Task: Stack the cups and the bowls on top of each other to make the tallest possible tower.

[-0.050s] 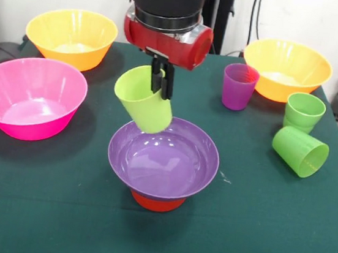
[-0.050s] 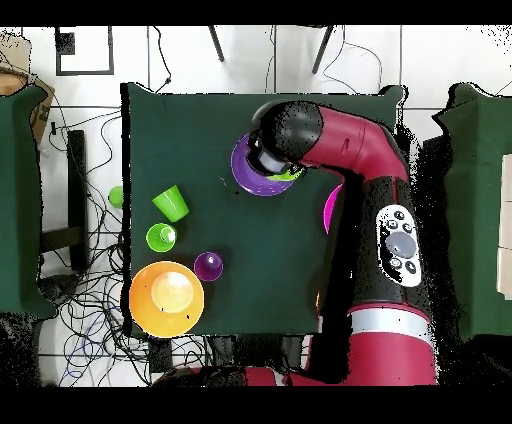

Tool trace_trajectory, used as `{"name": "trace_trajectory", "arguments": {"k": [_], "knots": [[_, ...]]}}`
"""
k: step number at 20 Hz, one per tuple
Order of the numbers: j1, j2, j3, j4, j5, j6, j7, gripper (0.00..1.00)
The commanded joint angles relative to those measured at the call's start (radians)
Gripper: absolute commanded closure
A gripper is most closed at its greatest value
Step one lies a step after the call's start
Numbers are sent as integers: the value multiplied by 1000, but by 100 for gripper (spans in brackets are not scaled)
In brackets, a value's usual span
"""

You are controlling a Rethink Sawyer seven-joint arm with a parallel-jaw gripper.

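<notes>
My gripper (image 1: 162, 81) is shut on the wall of the yellow-green cup (image 1: 142, 103), which hangs tilted with its mouth toward the upper left. The cup's base is over the back rim of the purple bowl (image 1: 164, 157); I cannot tell whether they touch. The purple bowl sits in an upright red bowl (image 1: 156, 203), forming the tower. In the overhead view the arm covers the gripper, and only part of the purple bowl (image 2: 248, 178) and a sliver of the yellow-green cup (image 2: 287, 175) show.
The pink bowl (image 1: 30, 97) sits at the left. Orange-yellow bowls stand at the back left (image 1: 72, 37) and back right (image 1: 287, 70). On the right are a purple cup (image 1: 239, 86), an upright green cup (image 1: 305, 111) and a green cup on its side (image 1: 300, 152).
</notes>
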Motion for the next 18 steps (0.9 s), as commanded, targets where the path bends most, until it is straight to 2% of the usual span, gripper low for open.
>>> {"name": "trace_trajectory", "arguments": {"k": [1, 4, 7, 11, 18], "knots": [[45, 83, 36, 25, 18, -53, 149, 100], [55, 94, 26, 7, 28, -40, 156, 100], [62, 90, 18, 25, 35, -67, 160, 100], [46, 84, 32, 61, 37, -114, 122, 100], [17, 97, 45, 55, 21, -147, 60, 100]]}}
